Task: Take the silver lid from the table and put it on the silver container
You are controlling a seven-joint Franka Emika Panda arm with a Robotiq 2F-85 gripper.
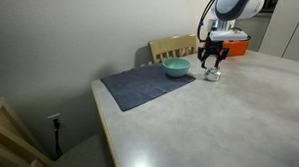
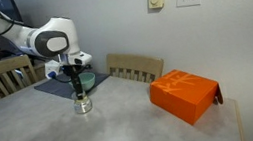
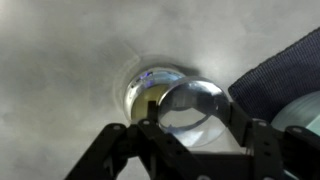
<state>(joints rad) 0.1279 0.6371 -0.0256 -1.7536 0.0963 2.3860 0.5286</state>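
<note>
Gripper (image 3: pixel 197 128) clamps the lid (image 3: pixel 195 105); container (image 3: pixel 143 90) stands on the desk (image 3: pixel 60 60) just beneath, slightly left in the wrist view. Centring probably comes before lowering.

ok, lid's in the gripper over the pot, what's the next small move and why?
Probably a small sideways nudge to centre the lid before lowering. In the wrist view the lid, held in the gripper, overlaps only part of the pot, whose rim shows off to one side.
</note>
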